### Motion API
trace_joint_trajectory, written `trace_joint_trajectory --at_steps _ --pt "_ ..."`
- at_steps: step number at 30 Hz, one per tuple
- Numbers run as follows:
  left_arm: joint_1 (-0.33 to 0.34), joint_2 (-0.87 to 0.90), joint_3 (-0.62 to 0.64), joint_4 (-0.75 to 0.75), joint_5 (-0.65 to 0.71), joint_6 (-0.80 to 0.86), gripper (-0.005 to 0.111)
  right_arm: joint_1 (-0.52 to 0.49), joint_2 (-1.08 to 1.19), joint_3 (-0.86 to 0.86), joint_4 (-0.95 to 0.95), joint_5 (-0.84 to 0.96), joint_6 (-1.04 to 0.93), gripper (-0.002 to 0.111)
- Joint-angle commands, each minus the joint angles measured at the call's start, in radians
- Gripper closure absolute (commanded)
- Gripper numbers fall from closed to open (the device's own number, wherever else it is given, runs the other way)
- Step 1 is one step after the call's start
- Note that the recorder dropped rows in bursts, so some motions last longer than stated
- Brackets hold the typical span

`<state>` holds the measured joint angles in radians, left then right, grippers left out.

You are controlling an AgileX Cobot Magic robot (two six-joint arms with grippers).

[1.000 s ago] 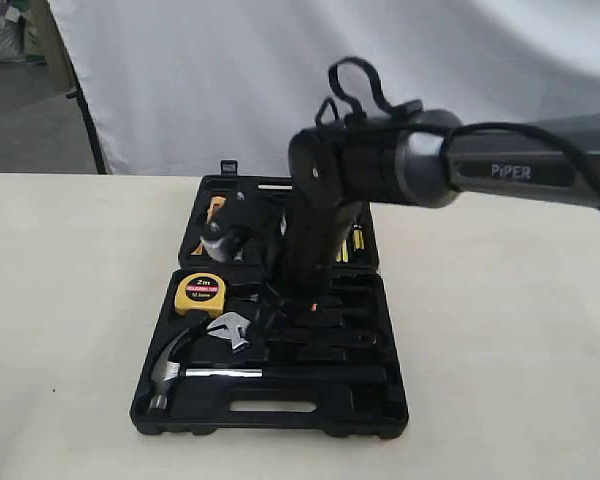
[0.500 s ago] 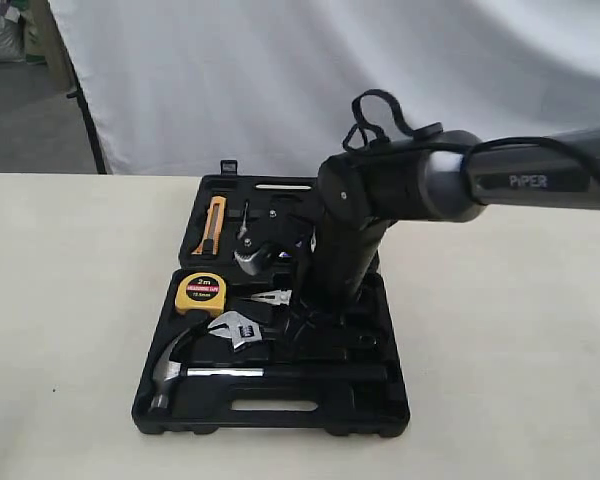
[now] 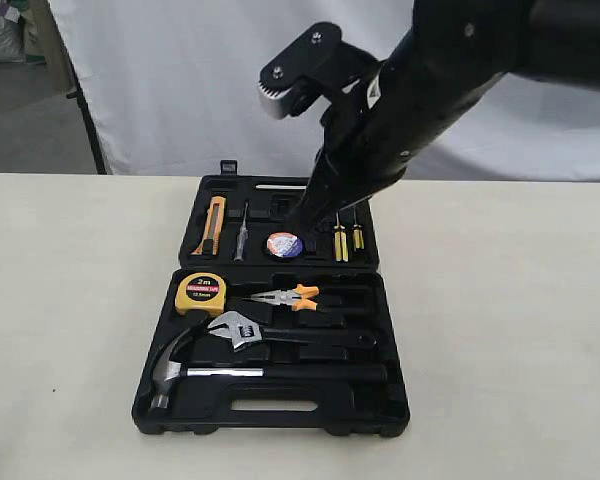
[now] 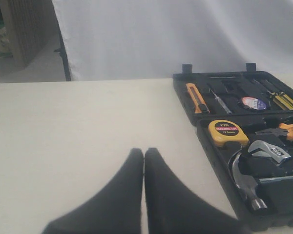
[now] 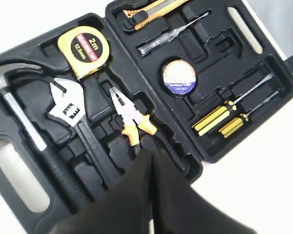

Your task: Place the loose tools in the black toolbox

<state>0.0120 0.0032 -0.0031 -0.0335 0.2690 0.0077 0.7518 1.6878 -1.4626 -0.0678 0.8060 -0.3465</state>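
Only the left wrist view shows left fingers (image 4: pixel 124 195) together near toolbox (image 4: pixel 179 92).

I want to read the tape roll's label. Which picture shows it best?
The right wrist view: the tape roll is big, seen from above and uncovered. In the exterior view it looks small. In the left wrist view it is tiny and slanted.

Matt black plastic toolbox (image 3: pixel 360 412), polished metal hammer head (image 3: pixel 166 373), glossy tape roll (image 3: pixel 284 245)
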Motion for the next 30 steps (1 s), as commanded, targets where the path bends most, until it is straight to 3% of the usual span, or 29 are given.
trace_joint_trajectory --at_steps 1,10,18,30 --pt "-0.006 -0.003 0.003 0.002 0.0 -0.008 0.106 -0.005 -0.086 0.05 -0.009 0.012 0.036 0.109" --pt "-0.006 -0.003 0.003 0.002 0.0 -0.008 0.106 -0.005 -0.336 0.439 -0.009 -0.334 0.165 0.109" --pt "-0.006 -0.003 0.003 0.004 0.0 -0.008 0.106 -0.005 -0.628 0.897 0.023 -0.756 0.283 0.109" --pt "-0.006 -0.003 0.003 0.004 0.0 -0.008 0.106 -0.005 -1.061 1.409 0.078 -0.992 0.347 0.109"
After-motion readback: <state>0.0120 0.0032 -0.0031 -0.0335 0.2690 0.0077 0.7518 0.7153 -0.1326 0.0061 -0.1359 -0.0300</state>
